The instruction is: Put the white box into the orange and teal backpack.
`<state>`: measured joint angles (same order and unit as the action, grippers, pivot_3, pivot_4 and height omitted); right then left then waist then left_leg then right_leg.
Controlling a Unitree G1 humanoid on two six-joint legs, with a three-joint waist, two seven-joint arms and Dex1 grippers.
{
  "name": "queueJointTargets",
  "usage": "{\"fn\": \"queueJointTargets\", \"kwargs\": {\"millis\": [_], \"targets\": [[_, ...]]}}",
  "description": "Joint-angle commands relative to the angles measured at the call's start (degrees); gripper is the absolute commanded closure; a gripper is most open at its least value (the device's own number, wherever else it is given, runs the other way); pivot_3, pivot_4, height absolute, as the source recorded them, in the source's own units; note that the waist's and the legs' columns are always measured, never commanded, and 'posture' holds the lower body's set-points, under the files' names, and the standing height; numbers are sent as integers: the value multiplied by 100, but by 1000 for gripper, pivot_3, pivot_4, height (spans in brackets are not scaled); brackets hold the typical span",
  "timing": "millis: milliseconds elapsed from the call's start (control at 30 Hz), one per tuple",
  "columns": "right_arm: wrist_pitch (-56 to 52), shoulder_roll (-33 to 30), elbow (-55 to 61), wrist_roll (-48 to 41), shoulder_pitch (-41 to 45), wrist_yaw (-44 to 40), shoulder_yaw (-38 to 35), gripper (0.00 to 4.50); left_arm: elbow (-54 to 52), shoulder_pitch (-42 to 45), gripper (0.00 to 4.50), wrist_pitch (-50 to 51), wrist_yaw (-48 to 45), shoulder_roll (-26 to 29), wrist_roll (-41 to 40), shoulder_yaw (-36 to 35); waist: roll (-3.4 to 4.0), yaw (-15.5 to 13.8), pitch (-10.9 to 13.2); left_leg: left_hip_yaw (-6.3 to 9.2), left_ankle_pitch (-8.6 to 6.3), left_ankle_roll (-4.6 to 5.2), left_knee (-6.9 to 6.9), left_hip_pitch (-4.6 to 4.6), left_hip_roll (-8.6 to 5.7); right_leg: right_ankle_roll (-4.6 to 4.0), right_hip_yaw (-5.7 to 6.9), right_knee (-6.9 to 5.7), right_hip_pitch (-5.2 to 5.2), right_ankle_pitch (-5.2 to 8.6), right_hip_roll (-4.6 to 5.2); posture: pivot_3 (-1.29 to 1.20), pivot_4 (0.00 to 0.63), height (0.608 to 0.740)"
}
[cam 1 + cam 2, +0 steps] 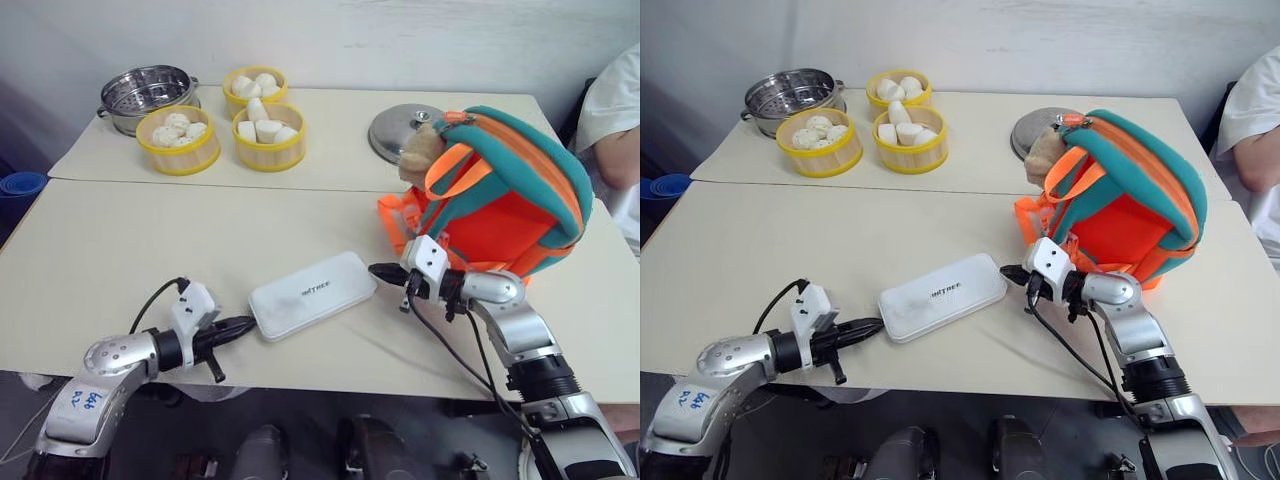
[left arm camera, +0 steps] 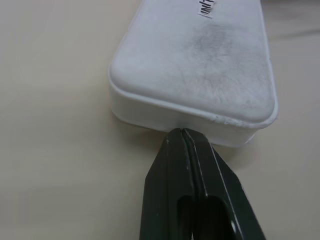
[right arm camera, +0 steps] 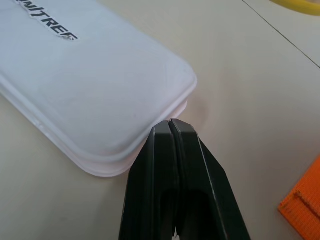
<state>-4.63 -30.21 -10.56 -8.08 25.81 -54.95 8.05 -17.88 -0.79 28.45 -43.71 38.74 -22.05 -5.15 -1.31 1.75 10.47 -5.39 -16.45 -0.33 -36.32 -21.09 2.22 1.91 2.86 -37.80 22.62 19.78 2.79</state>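
**Closed grippers at both ends of white box**

Head views: white box (image 1: 312,294) flat on the near part of the cream table (image 1: 120,240), lying at a slant, dark lettering up. Left gripper (image 1: 247,324) at the box's near-left end, fingers pressed together, tips against the edge. Right gripper (image 1: 376,270) at the far-right end, likewise pinched closed, tips just beside the corner. Nothing held by either. Orange and teal backpack (image 1: 500,200) standing to the right of the box, just beyond the right gripper, tan plush toy (image 1: 420,155) at its upper left. Far left of the table: metal steamer pot (image 1: 146,95) and three yellow baskets (image 1: 268,135) of white buns. Round metal lid (image 1: 402,130) behind the backpack. At the far right edge, a person's sleeve (image 1: 612,100).

Left wrist view: black fingers (image 2: 172,165) closed flat on each other, tips touching the short end wall of the box, scuffed grey on top.

Right wrist view: fingers (image 3: 162,150) shut tight, tips at the box's rounded corner, touching or nearly so. Scrap of orange backpack fabric off to one side.
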Motion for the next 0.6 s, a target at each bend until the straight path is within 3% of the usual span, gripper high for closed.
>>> {"fn": "queueJointTargets", "kwargs": {"millis": [33, 400, 500, 600], "targets": [[-251, -56, 618, -338, -281, -356, 51, 4500, 135, 355, 4484, -136, 64, -203, 63, 174, 0, -11, 0, 0, 0, 0, 0, 0, 0, 0, 0, 0, 0, 0, 0, 0, 150, 740], [-881, -753, 1972, -628, -1388, -185, -770, 4500, 543, 735, 4484, -280, 10, -421, 317, 311, 0, -7, 0, 1, -1, 0, 0, -1, -1, 2, 1, 2, -1, -1, 0, 0, 150, 740], [-938, -1026, 2075, -682, -1662, -206, -1054, 4500, 612, 705, 4484, 192, -66, -288, -69, -66, 0, -19, 0, 2, 0, -1, 2, -1, -1, 2, 2, 2, -1, -1, -1, 0, 150, 740], [-866, -1280, 2095, -608, -1908, -262, -1140, 4500, 945, 840, 3635, 1307, -397, 163, -857, -694, -9, -8, 5, 4, 0, -1, 2, -1, 0, 2, 3, 2, 0, 0, -2, 0, 150, 740]]}}
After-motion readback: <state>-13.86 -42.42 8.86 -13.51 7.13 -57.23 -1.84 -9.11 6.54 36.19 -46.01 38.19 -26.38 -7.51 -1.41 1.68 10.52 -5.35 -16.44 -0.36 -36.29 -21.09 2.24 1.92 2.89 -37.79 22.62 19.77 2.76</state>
